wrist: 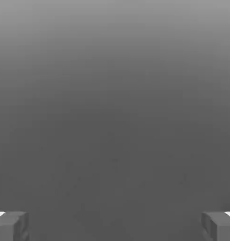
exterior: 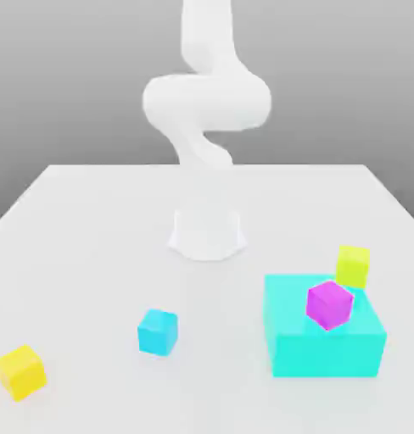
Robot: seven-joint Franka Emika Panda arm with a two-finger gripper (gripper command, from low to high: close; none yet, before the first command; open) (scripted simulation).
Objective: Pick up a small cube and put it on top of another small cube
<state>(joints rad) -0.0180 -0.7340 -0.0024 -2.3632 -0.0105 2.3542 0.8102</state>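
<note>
arm: a smooth white robot arm (exterior: 207, 102) is seen rising from its base at the table's far part, bent at mid-height, its upper part cut by the top edge
gripper: the two-finger gripper (wrist: 115, 228) is spread wide, with nothing held between its fingers
cubes: a small blue cube (exterior: 158, 332) is set near the middle of the exterior view; a small orange-yellow cube (exterior: 22, 373) is seen at the exterior view's left; a small magenta cube (exterior: 329, 305) is seen over the cyan block, a small lime-yellow cube (exterior: 353, 266) by its far right corner
block: a large cyan box-shaped block (exterior: 325, 354) is placed at the exterior view's right
surface: a plain white table (exterior: 92, 254)
room: a grey gradient backdrop (exterior: 83, 85)
</note>
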